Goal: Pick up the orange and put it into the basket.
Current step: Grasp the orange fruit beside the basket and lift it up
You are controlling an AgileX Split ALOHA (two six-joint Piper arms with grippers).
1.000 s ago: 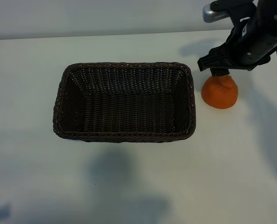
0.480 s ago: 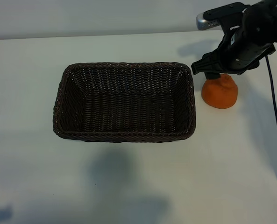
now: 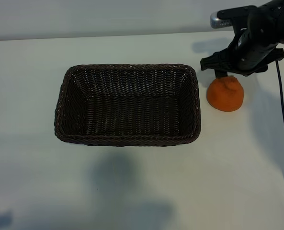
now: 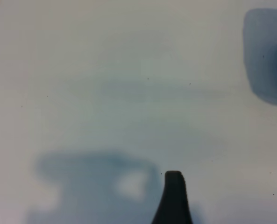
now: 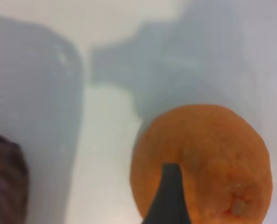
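My right pincer (image 3: 221, 73), jaws spread, has dropped lower over the orange (image 3: 225, 94) just beside the basket (image 3: 127, 139), so the grab looks close.

1. We find no readable text, label, brand, number or sign in any of the three views.
2. The basket (image 3: 127, 104) shows only plain dark weave, with no tag or print.
3. The orange (image 3: 225, 94) carries no sticker or lettering.
4. The worktop (image 3: 132, 191) is bare white, with only tiny dark specks on it that we cannot read as characters.
5. The dark housing of the right arm shows no marking that we can read.
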